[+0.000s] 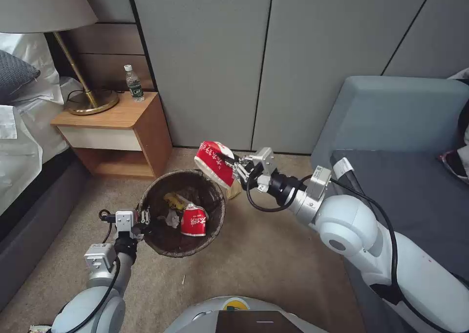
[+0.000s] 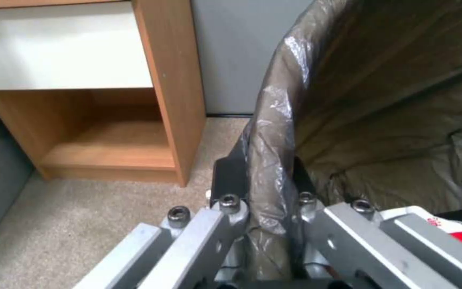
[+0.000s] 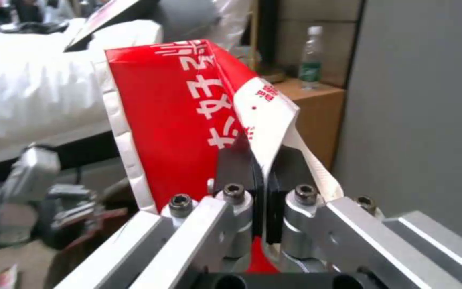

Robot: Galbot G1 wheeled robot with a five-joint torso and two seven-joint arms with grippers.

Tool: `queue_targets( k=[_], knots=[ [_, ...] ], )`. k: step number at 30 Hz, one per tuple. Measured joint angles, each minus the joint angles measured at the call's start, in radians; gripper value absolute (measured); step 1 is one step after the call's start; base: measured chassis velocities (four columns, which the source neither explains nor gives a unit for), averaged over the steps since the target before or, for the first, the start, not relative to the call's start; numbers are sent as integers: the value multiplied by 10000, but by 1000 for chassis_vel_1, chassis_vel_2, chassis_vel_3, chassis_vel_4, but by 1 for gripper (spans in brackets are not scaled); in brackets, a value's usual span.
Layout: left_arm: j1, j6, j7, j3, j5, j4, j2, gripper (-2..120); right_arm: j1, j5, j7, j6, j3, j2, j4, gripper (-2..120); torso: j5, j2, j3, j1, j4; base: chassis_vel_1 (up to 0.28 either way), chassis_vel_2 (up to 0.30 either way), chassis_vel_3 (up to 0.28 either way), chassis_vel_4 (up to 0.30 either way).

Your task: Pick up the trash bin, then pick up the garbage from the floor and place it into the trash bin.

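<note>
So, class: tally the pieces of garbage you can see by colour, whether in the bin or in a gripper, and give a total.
Red-and-white packets: 2, one clamped in the right gripper as the held packet, one packet in the trash bin
Yellow wrapper: 1
White tissue wad: 1
Total: 4

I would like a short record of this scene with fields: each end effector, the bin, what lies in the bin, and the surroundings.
left end effector: shut on the trash bin rim, bag pinched between its fingers
right end effector: shut on a red-and-white packet, held above the bin's far rim
trash bin: lined with a brown bag, held up off the carpet
in the bin: another red-and-white packet, a yellow wrapper
surroundings: nightstand with water bottle and lamp
</note>
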Motion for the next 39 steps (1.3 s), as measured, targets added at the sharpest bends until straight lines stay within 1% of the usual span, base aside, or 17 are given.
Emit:
queue_targets(
  k=[6,8,9,12,17,20,22,26,31,34,35,36,37,39],
  knots=[
    [-6,57,7,42,28,-61,-24,0,193,-198,-146,-68,-638,33,-65,0,-1,0,0,0,-1,0,0,0,0],
    [-11,78,10,64,47,-111,-50,0,525,-319,-111,-86,-1158,202,-232,0,-1,0,0,0,0,0,0,0,0],
    [-11,78,10,64,47,-111,-50,0,525,-319,-111,-86,-1158,202,-232,0,-1,0,0,0,0,0,0,0,0],
    [-8,96,13,64,56,-158,-77,0,936,-425,-63,-147,-1696,459,-486,0,-1,0,0,0,1,0,0,0,0],
    [-2,102,14,29,58,-191,-94,0,1303,-547,-63,-165,-2135,608,-773,0,-1,0,0,0,1,0,0,0,0],
    [-6,106,18,23,58,-196,-107,0,1746,-610,-23,-238,-2644,810,-1007,0,0,1,0,0,1,0,0,0,0],
    [-10,106,18,22,58,-197,-107,0,1823,-616,11,-265,-2747,852,-1052,0,-1,0,0,0,0,0,0,0,0],
    [-30,107,23,11,48,-169,-100,0,2212,-735,151,-313,-3341,1090,-1452,0,-1,1,1,0,1,0,0,0,0],
    [-33,107,24,-19,15,-167,-95,0,2344,-833,174,-381,-3572,1219,-1668,0,-1,0,0,0,1,0,0,0,0],
    [-46,108,25,-41,-23,-166,-67,0,2343,-1000,34,-634,-3620,1276,-1751,0,-1,0,0,0,0,0,0,0,0],
    [-51,108,25,-42,-30,-164,-60,0,2335,-1022,40,-645,-3635,1288,-1756,3,-1,0,0,0,0,0,0,0,0],
    [-51,108,25,-42,-30,-164,-60,0,2335,-1022,40,-645,-3635,1288,-1756,3,-1,0,0,0,0,0,0,0,0],
    [-53,108,24,-43,-37,-160,-54,0,2326,-1040,47,-656,-3651,1303,-1761,6,-1,0,0,0,0,0,0,0,0],
    [-67,111,24,-47,-61,-148,-31,0,2300,-1095,66,-665,-3680,1334,-1771,16,-1,0,0,0,0,0,0,0,0]
  ],
)
